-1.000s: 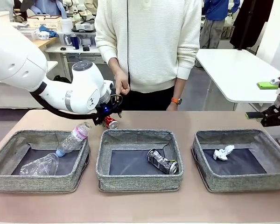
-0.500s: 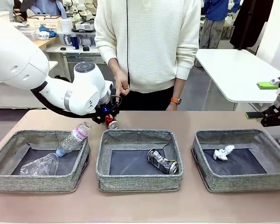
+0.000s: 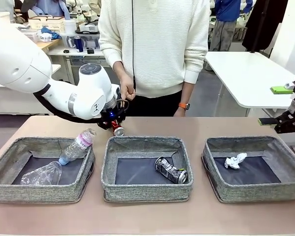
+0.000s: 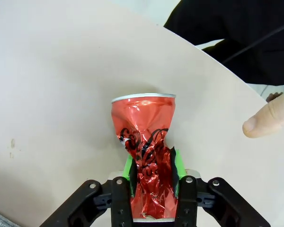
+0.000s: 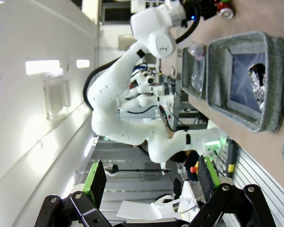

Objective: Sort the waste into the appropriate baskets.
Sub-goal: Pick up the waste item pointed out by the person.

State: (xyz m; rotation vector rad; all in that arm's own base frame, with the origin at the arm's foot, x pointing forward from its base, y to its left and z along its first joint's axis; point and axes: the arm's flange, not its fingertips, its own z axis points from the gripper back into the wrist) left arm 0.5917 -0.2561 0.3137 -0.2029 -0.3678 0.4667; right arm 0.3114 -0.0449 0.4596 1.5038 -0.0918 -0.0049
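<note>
The red can (image 4: 146,156) sits between the green pads of the left gripper (image 4: 151,182), which pinch its crumpled lower half; its silver rim points away over the bare table (image 4: 52,85). In the front view the can (image 3: 117,129) is just behind the far wall of the middle basket (image 3: 146,191), near the person's hand (image 3: 127,90), whose thumb (image 4: 267,118) shows close beside the can in the wrist view. Whether the can rests on the table or is just clear of it, I cannot tell.

Most of the sorting looks done. The left basket (image 3: 42,189) holds the crushed clear bottle (image 3: 41,173), and the pink-label bottle (image 3: 77,146) leans on its right wall. The middle basket holds the black can (image 3: 170,170). The right basket (image 3: 253,191) holds the white paper (image 3: 235,160). No other litter lies loose on the table.

What is left, by my reading, is this one can: it belongs with the black can, so the grip must carry it over the far wall and drop it in the middle basket.

The right gripper (image 5: 149,182) hangs off to the side above the right basket's far corner, its jaws spread wide with nothing between them.
</note>
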